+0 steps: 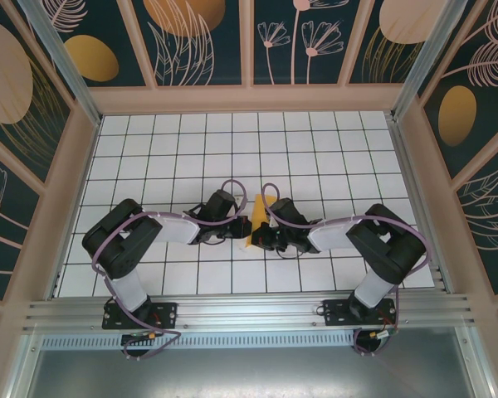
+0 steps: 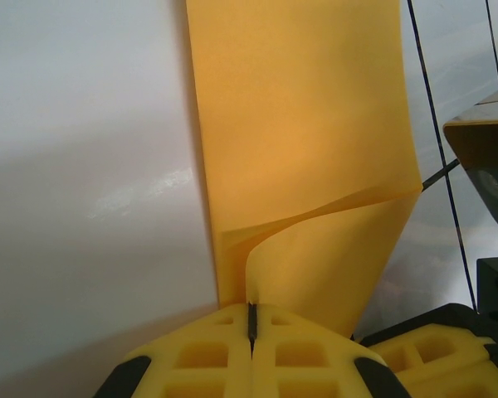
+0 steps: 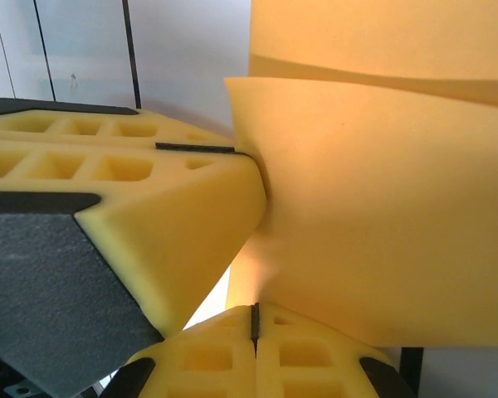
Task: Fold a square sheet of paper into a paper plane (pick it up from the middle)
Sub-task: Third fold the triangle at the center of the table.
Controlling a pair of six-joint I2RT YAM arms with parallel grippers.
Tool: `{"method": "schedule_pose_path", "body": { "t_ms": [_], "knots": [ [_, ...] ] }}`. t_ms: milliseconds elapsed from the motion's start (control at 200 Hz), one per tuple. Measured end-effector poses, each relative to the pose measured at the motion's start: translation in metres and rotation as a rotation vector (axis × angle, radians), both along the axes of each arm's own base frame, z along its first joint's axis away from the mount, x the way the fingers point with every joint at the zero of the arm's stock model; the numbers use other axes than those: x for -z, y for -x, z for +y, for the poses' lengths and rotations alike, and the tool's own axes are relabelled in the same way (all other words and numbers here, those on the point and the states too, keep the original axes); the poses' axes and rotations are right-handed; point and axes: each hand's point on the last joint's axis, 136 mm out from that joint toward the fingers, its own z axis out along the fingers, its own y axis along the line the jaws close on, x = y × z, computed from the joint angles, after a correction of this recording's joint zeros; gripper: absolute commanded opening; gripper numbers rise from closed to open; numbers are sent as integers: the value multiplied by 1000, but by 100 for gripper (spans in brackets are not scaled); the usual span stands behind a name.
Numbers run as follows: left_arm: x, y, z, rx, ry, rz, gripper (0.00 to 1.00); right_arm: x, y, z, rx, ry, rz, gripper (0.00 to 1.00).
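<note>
Paper point(image 1: 256, 212), folded, at the centre of the table point(image 1: 315, 149), between the two wrists; left gripper point(image 2: 251, 319) closed, pinching the paper's edge, where one layer curls loose just above the pinch; right gripper point(image 3: 255, 322) likewise clamped on the paper, just beside the left's pads.

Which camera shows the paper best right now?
The left wrist view: the paper runs up the frame, a loose layer curling near the bottom. From the top the paper is a small orange patch between the arms; the right wrist shows the paper too close, cropped.
</note>
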Motion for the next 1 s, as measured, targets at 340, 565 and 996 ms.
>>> {"method": "schedule_pose_path", "body": {
  "t_ms": [340,565,996],
  "knots": [
    [0,-2,-3,5,7,1,0,-10,7,4,-9,-22,-29,7],
    [-1,-3,-5,11,16,7,0,-11,6,7,-3,-39,-32,7],
    [0,-3,-6,14,22,9,0,-1,6,7,0,-27,-18,7]
  ]
}}
